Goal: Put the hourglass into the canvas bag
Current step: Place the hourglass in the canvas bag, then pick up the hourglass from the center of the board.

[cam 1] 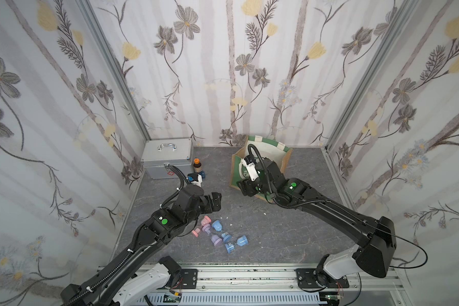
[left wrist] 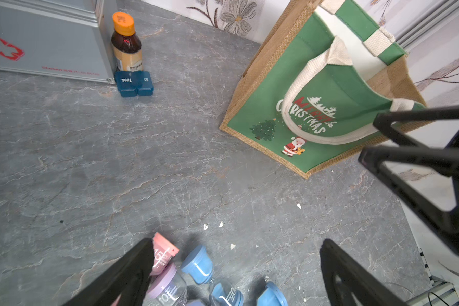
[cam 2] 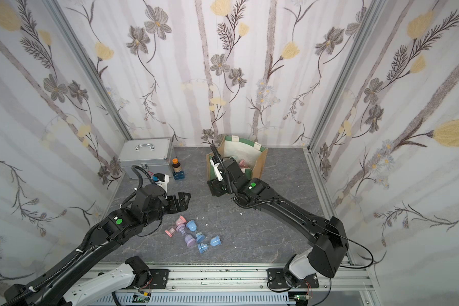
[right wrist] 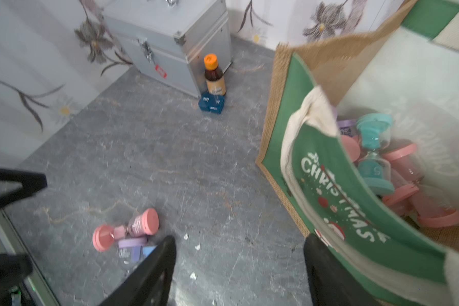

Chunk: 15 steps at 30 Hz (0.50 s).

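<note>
Several small hourglasses lie in a heap on the grey table: a pink one [cam 1: 205, 222], blue ones [cam 1: 217, 226] and a purple one [left wrist: 167, 287]. My left gripper [left wrist: 237, 242] hangs open just above the heap's far edge, nothing between its fingers; it also shows in both top views [cam 1: 216, 202] [cam 2: 184, 201]. The canvas bag [cam 1: 285, 159] [left wrist: 316, 79] stands open at the back, right of the middle. Teal [right wrist: 374, 153] and pink hourglasses [right wrist: 400, 159] lie inside it. My right gripper [right wrist: 240, 239] is open and empty, beside the bag's near left corner.
A silver metal case [cam 1: 167, 156] stands in the back left corner. A brown bottle with an orange cap [cam 1: 196, 165] and a blue pill box [cam 1: 203, 174] are next to it. White crumbs [left wrist: 206, 226] dot the table. An aluminium rail [cam 1: 249, 275] runs along the front edge.
</note>
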Motion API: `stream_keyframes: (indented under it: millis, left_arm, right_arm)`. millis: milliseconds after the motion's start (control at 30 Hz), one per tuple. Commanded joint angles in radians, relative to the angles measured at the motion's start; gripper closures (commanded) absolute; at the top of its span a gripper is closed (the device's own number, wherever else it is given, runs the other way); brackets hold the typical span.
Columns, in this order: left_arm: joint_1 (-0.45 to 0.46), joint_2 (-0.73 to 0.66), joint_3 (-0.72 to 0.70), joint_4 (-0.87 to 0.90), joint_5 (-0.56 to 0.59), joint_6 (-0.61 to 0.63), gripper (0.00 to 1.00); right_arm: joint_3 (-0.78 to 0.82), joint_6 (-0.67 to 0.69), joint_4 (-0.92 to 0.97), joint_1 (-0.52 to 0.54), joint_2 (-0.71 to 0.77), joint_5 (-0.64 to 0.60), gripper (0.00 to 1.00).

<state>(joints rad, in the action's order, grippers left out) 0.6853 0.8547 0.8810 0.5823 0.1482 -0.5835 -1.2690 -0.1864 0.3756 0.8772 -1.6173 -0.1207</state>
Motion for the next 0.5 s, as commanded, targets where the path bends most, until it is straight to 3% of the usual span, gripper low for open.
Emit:
stream_keyframes:
  millis: [0, 233, 467]
  left_arm:
    - [-0.001, -0.04, -0.026, 0.057, 0.029, -0.02, 0.0]
    - [-0.002, -0.104, -0.045, 0.149, 0.004, -0.032, 0.0]
    - [-0.003, -0.148, -0.061, 0.209, 0.012, -0.047, 0.0]
  right_arm:
    - [0.074, 0.071, -0.038, 0.048, 0.013, 0.04, 0.29]
    - [0.197, 0.145, -0.081, 0.189, -0.02, 0.042, 0.26]
    - [0.281, 0.207, -0.185, 0.281, -0.067, 0.131, 0.26]
